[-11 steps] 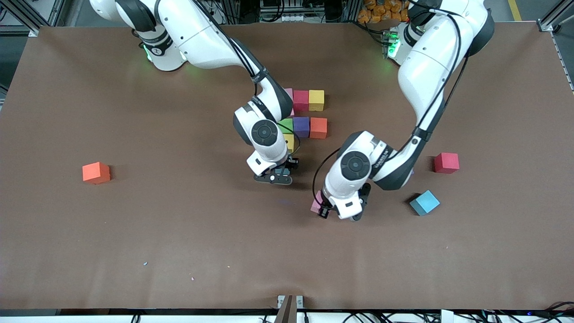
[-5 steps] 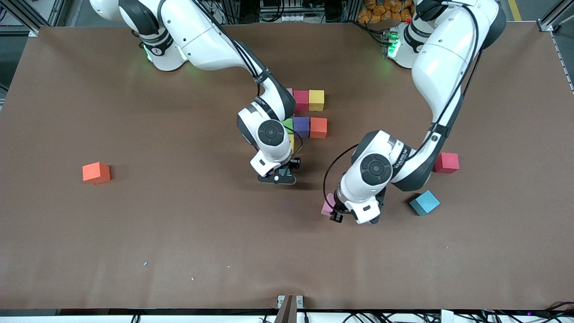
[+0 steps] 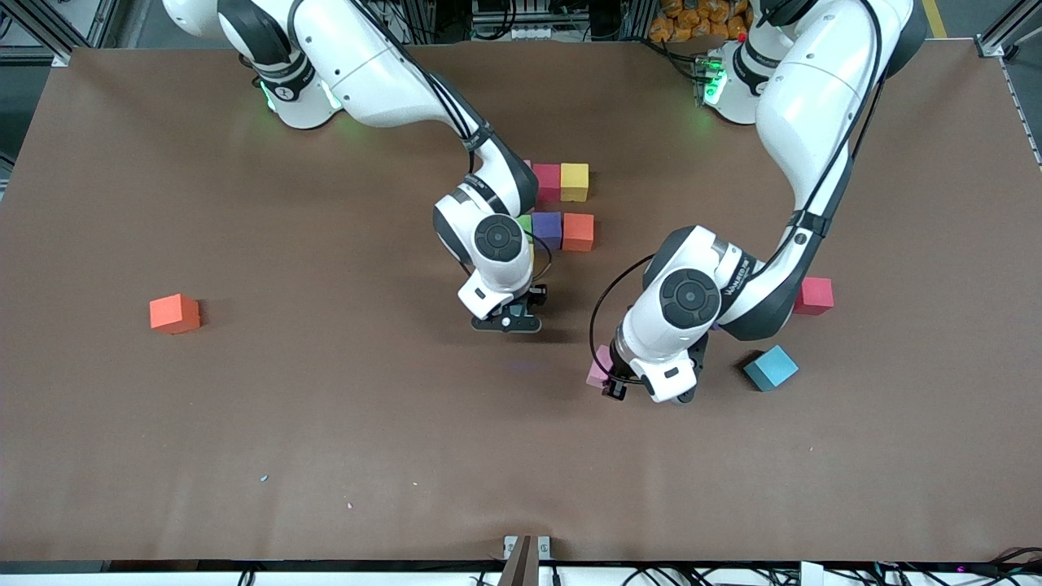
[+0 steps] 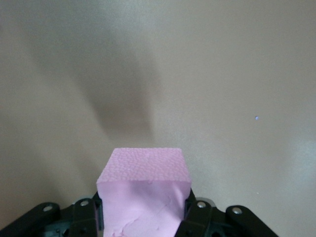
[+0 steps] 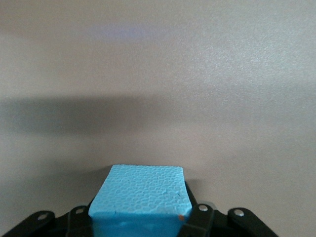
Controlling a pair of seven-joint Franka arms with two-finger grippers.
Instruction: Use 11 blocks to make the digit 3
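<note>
Blocks in both grips right now — the left gripper point(image 3: 612, 382), reaching in from the base at two o'clock of the front view, has its jaws clamped on a pink block point(image 4: 144, 192), and the wrist view shows that cube pinched squarely between them over bare desk point(image 3: 326, 456), well above the surface as far as I can judge. The right gripper point(image 3: 506, 319), coming from the base at eleven o'clock, has its jaws closed on a light blue block point(image 5: 140, 197), held over the desk at about six o'clock from the cluster. That cluster is the start of the digit 3 point(image 3: 558, 207): a red block point(image 3: 546, 181) and a yellow block point(image 3: 574, 181) side by side in the upper row, then a purple block point(image 3: 548, 229) and an orange block point(image 3: 578, 231) in the next row, with a sliver of green point(image 3: 525, 221) tucked under the right arm's wrist. The rest there is hidden by that arm. Loose stock waits well apart — an orange cube point(image 3: 174, 313) out at nine o'clock, a red cube point(image 3: 815, 295) and a light blue cube point(image 3: 770, 367) toward the left arm's end. My read: the right arm's blue block goes in first, extending the lower rows, while the pink one queues just clear of the figure so the two arms don't collide.
</note>
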